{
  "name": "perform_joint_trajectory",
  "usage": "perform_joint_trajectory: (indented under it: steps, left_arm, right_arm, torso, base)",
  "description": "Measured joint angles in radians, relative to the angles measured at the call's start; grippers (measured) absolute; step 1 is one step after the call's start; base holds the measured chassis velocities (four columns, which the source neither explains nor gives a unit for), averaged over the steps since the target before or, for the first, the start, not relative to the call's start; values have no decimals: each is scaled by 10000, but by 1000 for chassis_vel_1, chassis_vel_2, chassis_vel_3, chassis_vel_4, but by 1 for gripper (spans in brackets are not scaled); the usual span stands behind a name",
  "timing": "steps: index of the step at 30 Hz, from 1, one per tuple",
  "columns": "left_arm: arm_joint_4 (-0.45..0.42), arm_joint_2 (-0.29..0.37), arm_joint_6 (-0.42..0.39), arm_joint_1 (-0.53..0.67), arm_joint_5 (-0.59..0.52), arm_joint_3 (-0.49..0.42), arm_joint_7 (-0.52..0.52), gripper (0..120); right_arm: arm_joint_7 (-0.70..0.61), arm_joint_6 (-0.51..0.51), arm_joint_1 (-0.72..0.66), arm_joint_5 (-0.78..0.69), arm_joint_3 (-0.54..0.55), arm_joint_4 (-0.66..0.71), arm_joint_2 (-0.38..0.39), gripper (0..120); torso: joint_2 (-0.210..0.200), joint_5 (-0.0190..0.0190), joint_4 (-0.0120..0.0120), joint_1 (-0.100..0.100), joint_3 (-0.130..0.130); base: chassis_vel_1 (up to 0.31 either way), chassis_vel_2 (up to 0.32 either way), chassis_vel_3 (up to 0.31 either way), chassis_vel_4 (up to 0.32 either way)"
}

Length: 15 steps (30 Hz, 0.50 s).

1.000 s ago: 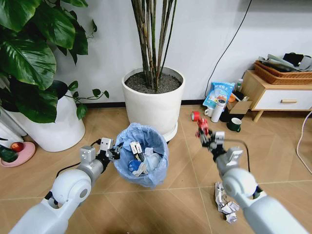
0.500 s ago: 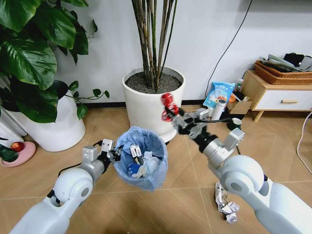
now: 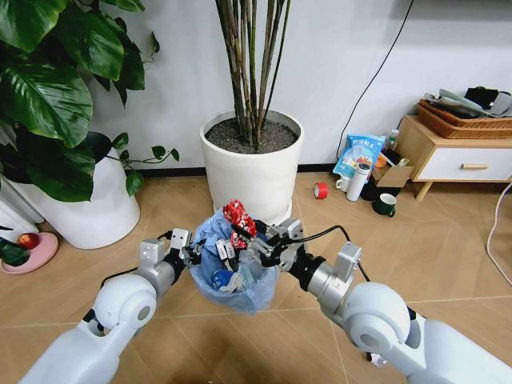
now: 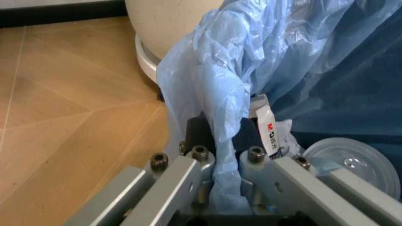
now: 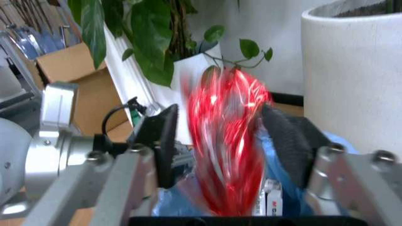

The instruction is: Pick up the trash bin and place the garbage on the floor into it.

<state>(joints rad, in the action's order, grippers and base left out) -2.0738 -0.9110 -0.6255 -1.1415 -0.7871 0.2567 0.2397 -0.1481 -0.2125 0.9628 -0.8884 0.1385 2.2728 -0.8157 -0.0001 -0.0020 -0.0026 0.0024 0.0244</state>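
Now the right end effector (image 3: 244,236) has swung in from out by the tape roll (image 3: 320,190) and hangs over the bin (image 3: 234,260), its fingers (image 5: 164,141) letting go of a red wrapper (image 3: 238,220) just above the blue bag's mouth. Left end effector (image 3: 186,250) stays clamped on the bag (image 4: 207,113) at the bin's rim, holding it up off the floor (image 3: 96,264) in front of the white pot (image 3: 253,164). Falling in looks like all that's left for this piece, though more litter (image 3: 376,359) lies by the right arm
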Motion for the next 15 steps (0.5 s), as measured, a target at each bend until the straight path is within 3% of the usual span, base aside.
perform_joint_trajectory:
  steps: [9,12,15]
  left_arm:
    - [-44,27,0,-38,5,57,1,0]
    - [-44,52,6,-47,5,81,-8,0]
    - [-44,46,18,-65,13,101,-19,0]
  right_arm:
    - [-132,-97,-222,13,363,-303,-180,82]
    - [-246,-40,-183,21,70,-350,-265,95]
    - [-472,40,-118,25,-245,-369,-294,99]
  torso:
    - [0,0,0,0,0]
    - [0,0,0,0,0]
    - [1,1,0,0,0]
  base:
    - [0,0,0,0]
    - [0,0,0,0]
    - [0,0,0,0]
